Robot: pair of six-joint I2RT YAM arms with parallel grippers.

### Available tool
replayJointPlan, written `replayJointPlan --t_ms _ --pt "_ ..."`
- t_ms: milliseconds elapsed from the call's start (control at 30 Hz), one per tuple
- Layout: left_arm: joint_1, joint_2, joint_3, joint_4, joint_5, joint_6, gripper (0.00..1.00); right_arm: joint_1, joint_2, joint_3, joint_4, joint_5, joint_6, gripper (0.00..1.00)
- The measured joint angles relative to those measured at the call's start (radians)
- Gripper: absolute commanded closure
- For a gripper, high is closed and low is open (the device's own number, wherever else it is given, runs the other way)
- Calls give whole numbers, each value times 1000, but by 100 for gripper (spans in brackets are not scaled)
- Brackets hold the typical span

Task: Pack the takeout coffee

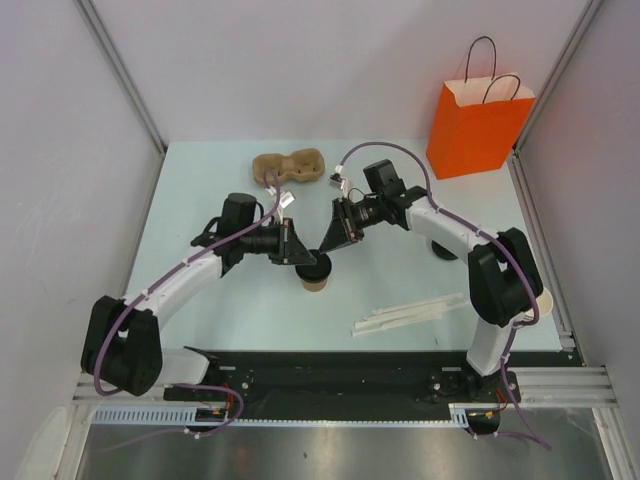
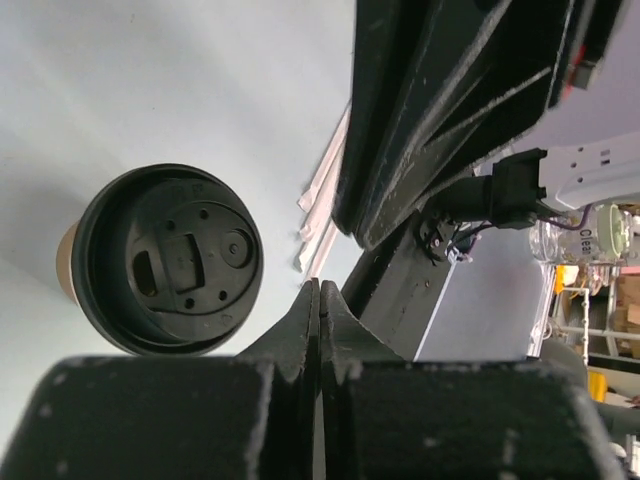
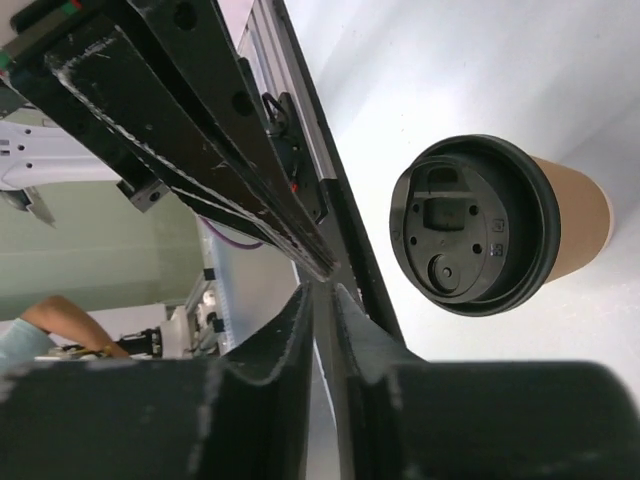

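One takeout coffee (image 1: 316,280), one orange bag (image 1: 478,128)

You find the takeout coffee (image 1: 315,276) standing on the table (image 1: 200,190) near its centre. The left tool (image 1: 300,252) sits at its 10 o'clock and the right tool (image 1: 327,240) at 1 o'clock. From the coffee, the cup carrier (image 1: 290,167) lies at 12 o'clock. The bag (image 1: 478,128) stands at 2 o'clock in the far corner, and the sticks (image 1: 410,317) lie at 4 o'clock.

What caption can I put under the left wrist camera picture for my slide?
Left gripper, shut and empty, next to the lidded takeout coffee on the table.
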Motion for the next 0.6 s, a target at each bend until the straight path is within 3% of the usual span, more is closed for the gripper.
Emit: replayJointPlan --t_ms 600 --pt "34 126 -62 56 -23 -43 100 44 164 -2 68 -30 71 92"
